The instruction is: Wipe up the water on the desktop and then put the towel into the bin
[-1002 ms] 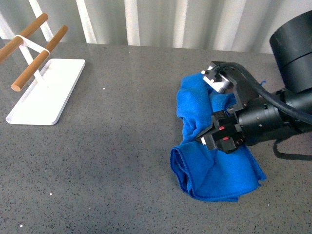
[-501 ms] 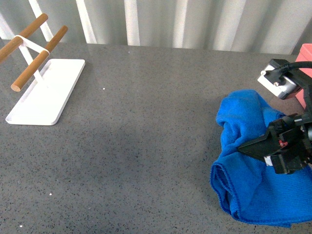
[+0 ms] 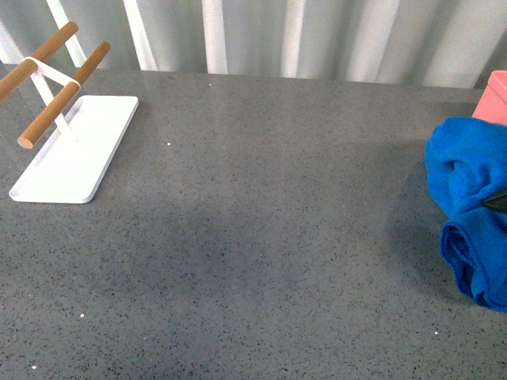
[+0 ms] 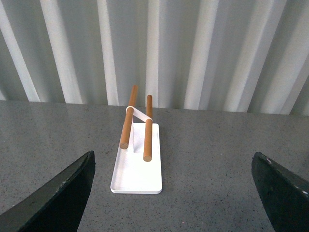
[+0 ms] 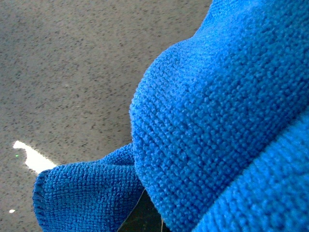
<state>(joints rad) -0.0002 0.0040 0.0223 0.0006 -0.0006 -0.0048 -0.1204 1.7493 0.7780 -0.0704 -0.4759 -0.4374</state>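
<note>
The blue towel hangs bunched at the right edge of the front view, just in front of the pink bin, of which only a corner shows. It casts a shadow on the grey desktop to its left. My right gripper is shut on the towel; only a dark sliver of it shows. In the right wrist view the towel fills most of the picture above the desktop. My left gripper is open and empty over the desktop.
A white tray with two wooden bars stands at the far left of the desktop; it also shows ahead of the left gripper. A ribbed white wall runs behind the desktop.
My right gripper has carried the towel to the right, from the desktop's right-middle to the right edge of the view. The arm has left the frame and the bin's corner shows.
</note>
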